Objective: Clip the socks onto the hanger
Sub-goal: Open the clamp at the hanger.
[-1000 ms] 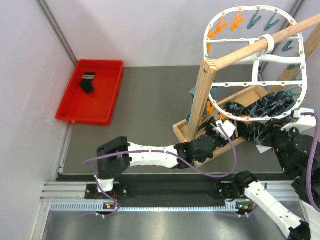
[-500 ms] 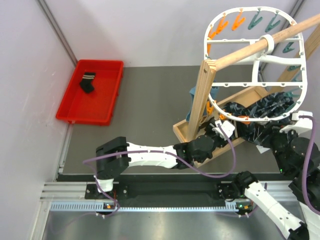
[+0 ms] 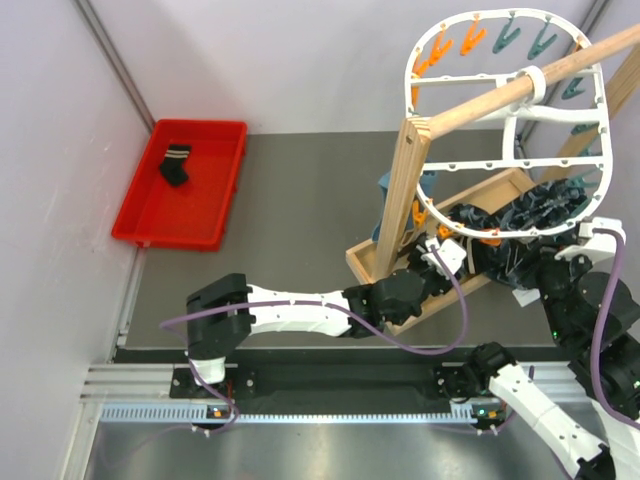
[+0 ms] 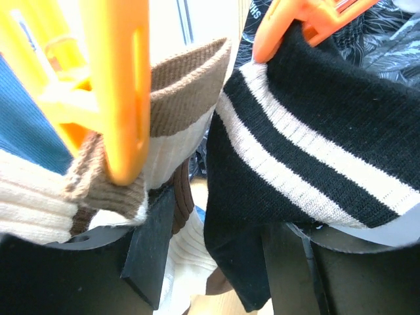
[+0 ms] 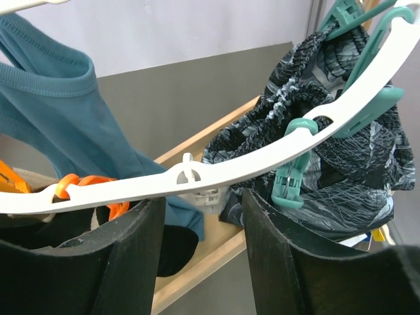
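Note:
The white oval hanger (image 3: pixel 607 130) hangs from a wooden pole, ringed with orange and teal pegs. In the left wrist view an orange peg (image 4: pixel 121 92) grips a brown, cream and white sock (image 4: pixel 180 115). A second orange peg (image 4: pixel 308 20) holds a black sock with white stripes (image 4: pixel 295 141). My left gripper (image 4: pixel 220 216) is open just below them, and both socks' lower ends hang between its fingers. My right gripper (image 5: pixel 203 197) is open under the hanger's white rim (image 5: pixel 262 157), either side of a small white clip. Another black sock (image 3: pixel 175 164) lies in the red tray.
The red tray (image 3: pixel 215 215) sits at the far left. The wooden pole (image 3: pixel 500 98) rests on a post (image 3: pixel 400 185) over a wooden base frame (image 3: pixel 365 262). A teal garment (image 5: pixel 59 118) and a dark patterned garment (image 5: pixel 354 164) hang from the hanger by teal pegs (image 5: pixel 292 177).
The hanger has swung slightly, and my right gripper has barely moved beneath its rim, its jaws a touch narrower. My left gripper stays under the two clipped socks.

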